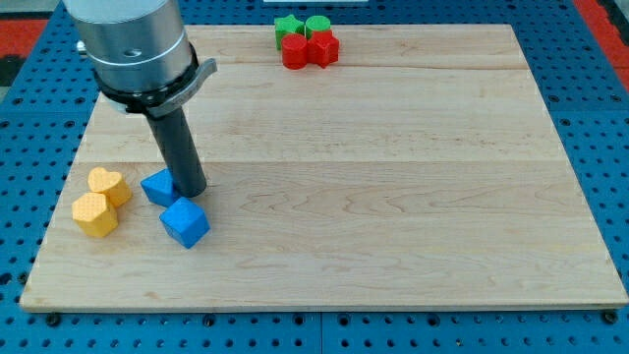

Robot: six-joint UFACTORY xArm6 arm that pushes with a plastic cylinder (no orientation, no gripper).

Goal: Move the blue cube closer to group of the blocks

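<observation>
A blue cube [185,221] sits at the view's lower left on the wooden board [393,177]. Just above and left of it lies a second blue block [157,187], partly hidden by the rod. My tip [193,192] is down on the board between them, touching the right side of the second blue block and just above the cube. Two yellow blocks sit left of these: a heart shape [107,184] and a blockier one [95,213]. These blocks form a loose group at the lower left.
At the view's top edge, about midway across, a tight cluster holds two green blocks [288,27] [317,26] and two red blocks [296,51] [323,46]. A blue pegboard [590,59] surrounds the board.
</observation>
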